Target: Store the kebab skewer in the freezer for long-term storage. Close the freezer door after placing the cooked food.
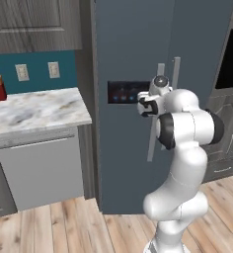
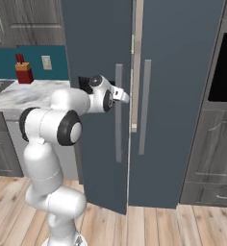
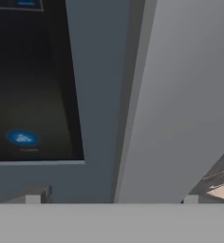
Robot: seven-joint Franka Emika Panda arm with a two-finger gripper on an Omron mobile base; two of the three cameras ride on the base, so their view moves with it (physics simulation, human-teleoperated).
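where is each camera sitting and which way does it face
Left base view: behind-left of the arm, facing the freezer door and counter.
Right base view: behind-right, facing the same door, slightly ajar, with the pincer at its handle.
Hand view: on the hand, tight on the handle and black panel.
All share the door.

A marble-patterned countertop (image 1: pixel 37 111) runs along the left, above a pale grey dishwasher front (image 1: pixel 42 168). Behind it a teal backsplash (image 1: pixel 37 66) carries two white wall outlets (image 1: pixel 22 72). Dark grey wood-grain cabinets (image 1: pixel 34 22) hang overhead. A black wall oven (image 2: pixel 223 67) sits in cabinetry at right. Light wood plank floor (image 1: pixel 64 227) spreads below.
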